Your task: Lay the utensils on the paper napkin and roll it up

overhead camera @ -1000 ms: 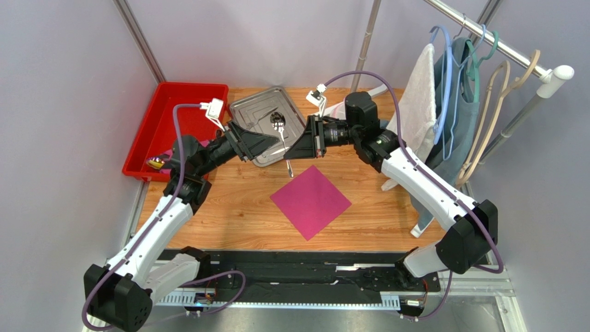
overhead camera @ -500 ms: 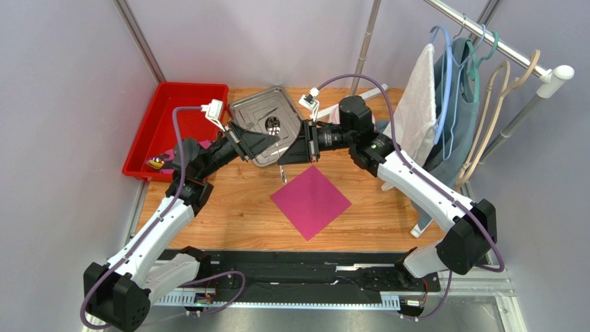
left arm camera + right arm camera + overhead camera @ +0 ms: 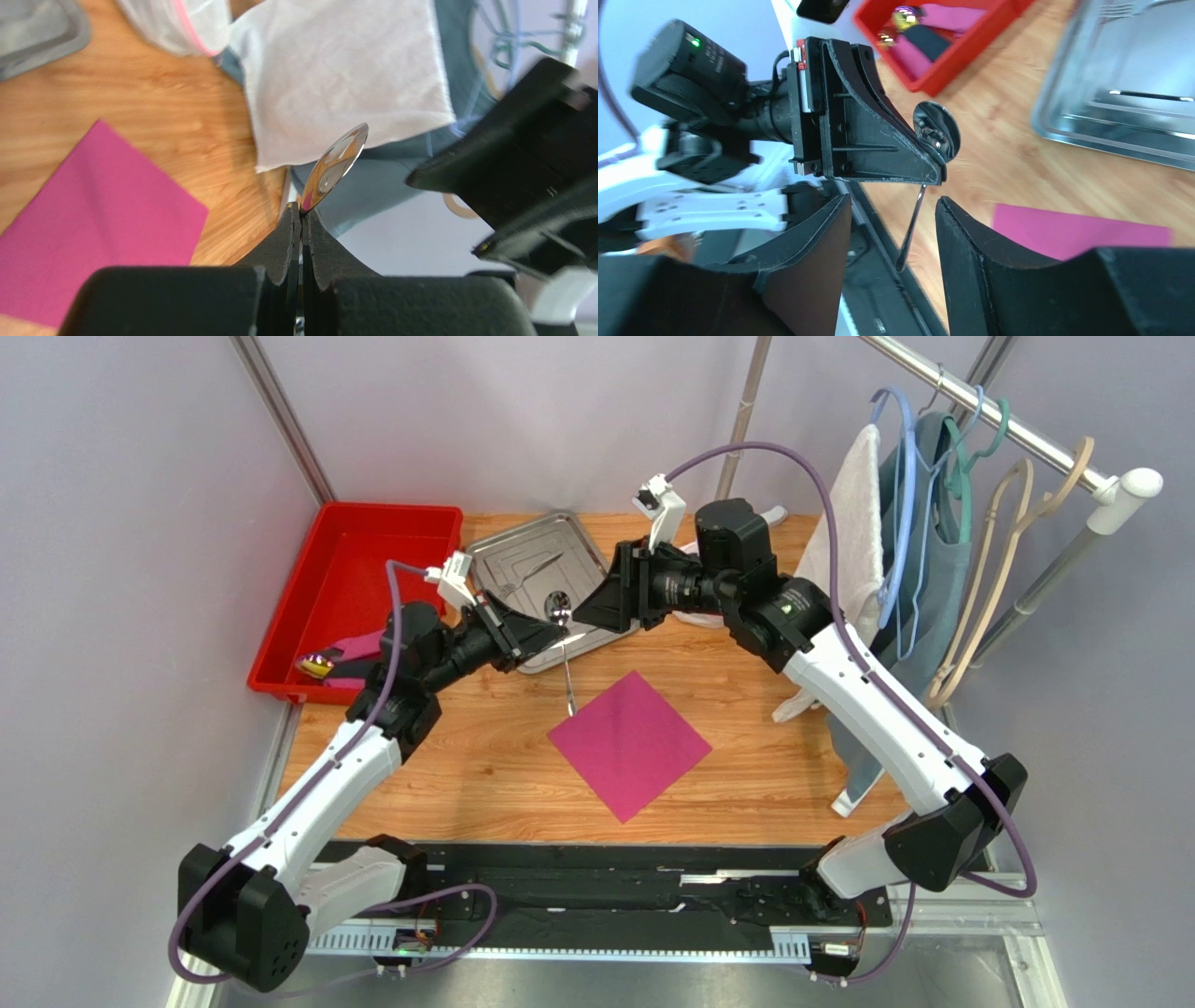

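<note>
The spoon (image 3: 563, 637) hangs bowl-up in the air just beyond the far-left edge of the napkin (image 3: 630, 744), not yet over the sheet. The left tool (image 3: 302, 217) is pressed together on the spoon's neck. It looks light, stiff and slick, so a pinch at the neck may let it swing. A hold at mid-handle would probably steady it better. The napkin is thin and likely to slide or crease on the bench (image 3: 477, 756).

The right tool (image 3: 892, 201) stands spread beyond the napkin, gripping nothing. Its own wrist view shows the handle hanging free, which the left wrist view hides. The right wrist view also shows the gap between spoon and napkin. Farther from the napkin, another slim piece lies in the steel tray (image 3: 1088, 133).
</note>
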Tool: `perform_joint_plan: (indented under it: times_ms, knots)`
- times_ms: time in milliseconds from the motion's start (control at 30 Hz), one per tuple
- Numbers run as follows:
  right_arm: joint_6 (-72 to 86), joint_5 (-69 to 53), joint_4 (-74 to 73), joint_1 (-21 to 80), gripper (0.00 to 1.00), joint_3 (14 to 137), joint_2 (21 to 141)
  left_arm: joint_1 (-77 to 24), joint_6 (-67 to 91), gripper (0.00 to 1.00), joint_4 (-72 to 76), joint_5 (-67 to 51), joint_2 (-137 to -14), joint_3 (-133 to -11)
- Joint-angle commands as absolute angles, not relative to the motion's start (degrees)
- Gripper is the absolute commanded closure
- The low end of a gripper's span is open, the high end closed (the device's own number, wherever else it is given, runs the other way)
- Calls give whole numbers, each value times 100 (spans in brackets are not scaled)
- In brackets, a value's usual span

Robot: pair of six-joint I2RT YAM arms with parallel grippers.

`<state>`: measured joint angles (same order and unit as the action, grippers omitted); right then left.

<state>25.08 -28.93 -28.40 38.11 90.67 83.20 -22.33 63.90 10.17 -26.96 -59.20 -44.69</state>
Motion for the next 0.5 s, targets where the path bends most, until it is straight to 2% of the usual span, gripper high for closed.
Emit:
perform_joint_plan:
  times_ms: [0, 100, 267, 467]
  knots:
    - [1820, -1811, -3559, 4042, 47, 9272, 8543, -2215, 6381, 100, -648, -2268, -6292, -5359]
    - [1934, -1301, -3639, 4165, 53, 9264, 8587, -2215, 6538, 100, -459, -2188, -6372, -5283]
    - [2144, -1143, -3472, 4350, 54, 9123, 8622, -2215, 7136, 100, 228, -2373, -6635, -5133]
    - [2241, -1098, -3296, 4386, 57, 9237, 8859, -2224, 7216, 100, 369, -2452, -6715, -5142]
